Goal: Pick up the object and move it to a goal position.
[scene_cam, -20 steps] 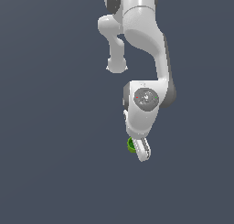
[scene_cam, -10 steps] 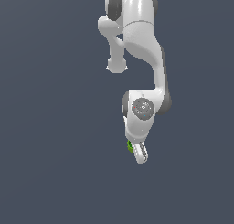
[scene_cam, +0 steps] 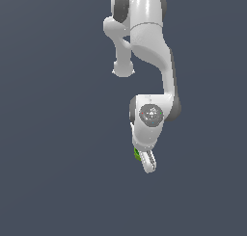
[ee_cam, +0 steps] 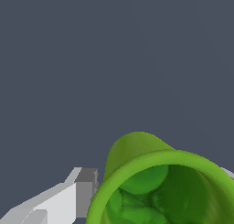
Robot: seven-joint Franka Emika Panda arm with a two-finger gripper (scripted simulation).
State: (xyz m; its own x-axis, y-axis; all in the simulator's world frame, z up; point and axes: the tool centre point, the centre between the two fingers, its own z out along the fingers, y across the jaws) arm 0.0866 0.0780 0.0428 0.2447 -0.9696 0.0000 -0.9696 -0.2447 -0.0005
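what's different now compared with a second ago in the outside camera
In the exterior view, the gripper has swung slightly toward that view's left and a touch lower, while the green cup stayed where it was. Less of the cup shows now, only a sliver beside the fingers. Nothing was let go: the wrist view shows the cup right at the fingers. The plain dark background is unchanged.

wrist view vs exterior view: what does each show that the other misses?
Only the wrist view shows the small bright green round cup close up: its open rim, dark hollow inside, and a grey-tipped white finger beside its wall. Only the exterior view shows the whole white arm reaching down to the gripper, with the cup a mere green sliver. Both show cup, gripper and plain dark grey background.
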